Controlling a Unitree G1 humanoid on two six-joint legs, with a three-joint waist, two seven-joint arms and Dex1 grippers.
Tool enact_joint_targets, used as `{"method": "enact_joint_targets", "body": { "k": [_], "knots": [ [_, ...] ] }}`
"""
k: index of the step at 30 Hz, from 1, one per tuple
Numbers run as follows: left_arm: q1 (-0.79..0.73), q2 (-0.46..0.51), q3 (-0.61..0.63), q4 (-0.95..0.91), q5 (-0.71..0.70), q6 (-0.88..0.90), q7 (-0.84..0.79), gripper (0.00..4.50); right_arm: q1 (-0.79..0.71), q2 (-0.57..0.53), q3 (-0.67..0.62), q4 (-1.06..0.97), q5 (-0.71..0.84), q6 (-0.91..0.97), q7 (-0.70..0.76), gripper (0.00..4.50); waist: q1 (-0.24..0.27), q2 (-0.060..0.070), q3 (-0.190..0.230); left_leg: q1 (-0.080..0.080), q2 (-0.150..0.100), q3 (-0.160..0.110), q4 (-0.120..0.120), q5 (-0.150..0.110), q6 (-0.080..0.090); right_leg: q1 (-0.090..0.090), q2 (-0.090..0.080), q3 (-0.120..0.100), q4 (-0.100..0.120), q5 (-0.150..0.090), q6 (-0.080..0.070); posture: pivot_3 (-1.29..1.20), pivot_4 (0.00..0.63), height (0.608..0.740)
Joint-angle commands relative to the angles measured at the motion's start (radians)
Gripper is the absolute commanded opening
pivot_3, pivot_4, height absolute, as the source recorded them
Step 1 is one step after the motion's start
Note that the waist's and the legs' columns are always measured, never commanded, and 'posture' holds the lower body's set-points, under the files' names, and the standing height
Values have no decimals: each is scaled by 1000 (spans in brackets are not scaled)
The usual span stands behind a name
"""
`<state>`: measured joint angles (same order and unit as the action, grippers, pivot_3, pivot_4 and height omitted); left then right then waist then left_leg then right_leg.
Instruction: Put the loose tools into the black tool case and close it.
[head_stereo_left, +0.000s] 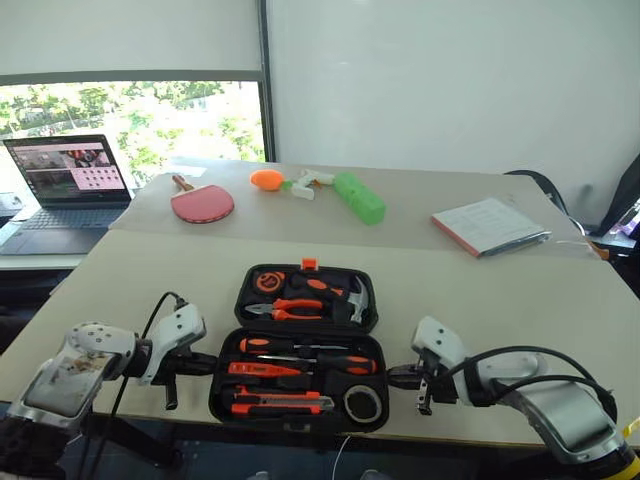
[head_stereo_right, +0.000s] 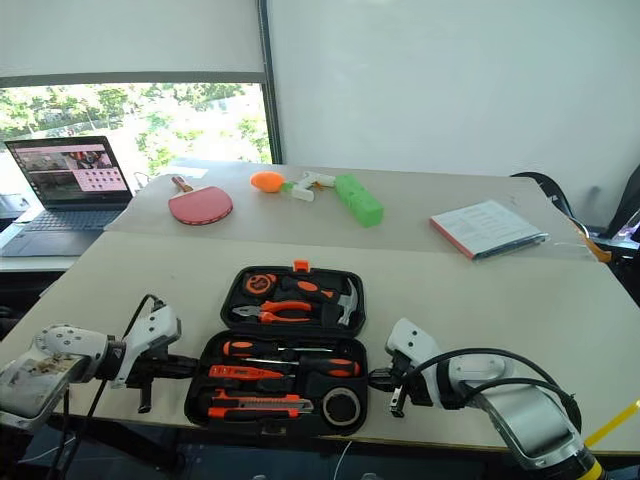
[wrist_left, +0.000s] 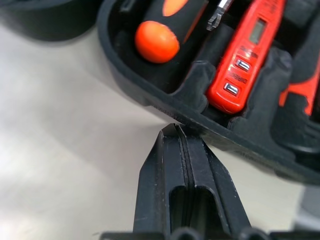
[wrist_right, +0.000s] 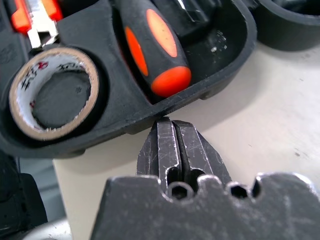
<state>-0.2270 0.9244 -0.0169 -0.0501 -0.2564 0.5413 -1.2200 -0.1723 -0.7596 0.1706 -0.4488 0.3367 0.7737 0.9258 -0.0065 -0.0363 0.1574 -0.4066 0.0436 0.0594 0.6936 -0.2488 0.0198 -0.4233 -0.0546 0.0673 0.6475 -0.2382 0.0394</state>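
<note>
The black tool case (head_stereo_left: 221, 381) lies open near the table's front edge. Its near half holds two black-and-orange screwdrivers (head_stereo_left: 300, 347), a slim orange tool (head_stereo_left: 266, 369), a utility knife (head_stereo_left: 282, 403) and a tape roll (head_stereo_left: 362, 403). Pliers and a hammer fill the far half. My left gripper (head_stereo_left: 205, 366) is shut, its tip at the near half's left wall (wrist_left: 165, 107), beside a screwdriver handle (wrist_left: 157, 41). My right gripper (head_stereo_left: 396, 377) is shut too, its tip against the right wall (wrist_right: 220, 70), close to the tape roll (wrist_right: 30, 85). Neither holds anything.
On the table behind lie a red paddle (head_stereo_left: 202, 203), an orange object (head_stereo_left: 266, 179), a green block (head_stereo_left: 360, 196) and a booklet (head_stereo_left: 490, 226). A laptop (head_stereo_left: 72, 180) stands open at far left. The case sits close to the front edge of the table.
</note>
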Motion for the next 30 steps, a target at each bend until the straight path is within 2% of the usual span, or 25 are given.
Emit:
{"method": "enact_joint_targets", "body": {
  "k": [1, 4, 7, 8, 12, 14, 15, 17, 19, 21, 23, 26, 30],
  "knots": [
    [-46, -32, -5, 12, -7, -14, 29, 40, -24, 6, -11, -43, 43, -41, 34, 0, 2, 0, 0, 0, 0, 0, 0, 0, 0, 0, 0, 0, 0, 0, 0, 0, 150, 738],
    [-49, -27, -17, 14, 1, -18, 24, 40, -23, -3, -13, -41, 37, -43, 42, 0, 6, 0, 0, -1, 0, 0, 0, 0, 0, 0, 0, 0, 0, 0, 0, 0, 150, 738],
    [-26, 22, -1, 14, 10, -24, 1, 40, -18, -28, -39, -33, 38, -39, 58, 0, 6, 0, 0, -1, 0, 0, 0, 0, 0, -1, 0, 0, 0, 0, 0, 0, 150, 738],
    [-23, 45, 7, 28, 13, -19, -9, 10, -22, -36, -51, -26, 39, -36, 59, 287, 5, 0, 0, -1, 0, 0, 0, 0, 0, -1, 0, 0, 0, 0, 0, 0, 150, 738],
    [-60, 118, -6, 131, 65, -21, -14, 953, -50, -63, -87, 14, 47, -18, 53, 1403, -2, 0, 0, -1, 1, 0, -1, 0, 0, -2, 0, 0, -1, 0, -1, 0, 150, 738],
    [-174, 98, -12, 210, 64, 74, 30, 1846, -85, -64, -115, 46, 60, 18, 30, 2280, -5, 0, 0, -1, 1, 1, -1, 0, 0, -2, 0, 0, 0, -1, -1, 0, 150, 738],
    [-240, 72, -12, 244, 54, 151, 59, 2050, -104, -57, -128, 60, 70, 39, 17, 2489, -4, -1, 0, 0, 1, 1, -1, 0, 0, -1, 1, 0, 0, -1, -1, 0, 150, 738],
    [-335, 31, -14, 286, 37, 276, 96, 2886, -131, -44, -141, 77, 86, 71, -1, 3323, 4, -2, 1, -1, 1, 0, 0, 0, 0, -1, 1, -1, 0, 0, 0, 0, 150, 738],
    [-440, -24, -12, 316, 1, 459, 130, 3079, -187, -1, -171, 113, 120, 155, -55, 3867, 5, -2, 1, -2, 0, 0, 1, 0, 0, 0, 1, -1, 0, 0, 1, 0, 150, 738],
    [-535, -81, -12, 328, -36, 637, 164, 3079, -267, 69, -215, 179, 147, 274, -145, 3867, 3, -3, 1, -3, 0, 0, 1, 0, 0, 0, 1, 0, -1, 0, 1, 0, 150, 738],
    [-573, -113, -19, 329, -47, 714, 194, 3079, -324, 124, -249, 228, 163, 360, -206, 3867, 0, -3, 1, -7, -1, -1, 1, 0, 0, -4, 1, 0, 0, 1, 1, 0, 150, 738],
    [-598, -153, -41, 344, -39, 752, 255, 3079, -393, 191, -288, 277, 186, 462, -274, 3867, -11, -3, 1, -8, -1, -2, 0, 0, 0, -6, 1, 0, 0, 1, 1, 0, 150, 738],
    [-620, -193, -42, 390, -32, 735, 321, 3079, -427, 227, -288, 298, 191, 518, -314, 3867, -12, -3, 1, -12, -1, -2, -2, 0, 0, -11, 1, 0, 1, 1, 0, 0, 150, 738]
  ]
}}
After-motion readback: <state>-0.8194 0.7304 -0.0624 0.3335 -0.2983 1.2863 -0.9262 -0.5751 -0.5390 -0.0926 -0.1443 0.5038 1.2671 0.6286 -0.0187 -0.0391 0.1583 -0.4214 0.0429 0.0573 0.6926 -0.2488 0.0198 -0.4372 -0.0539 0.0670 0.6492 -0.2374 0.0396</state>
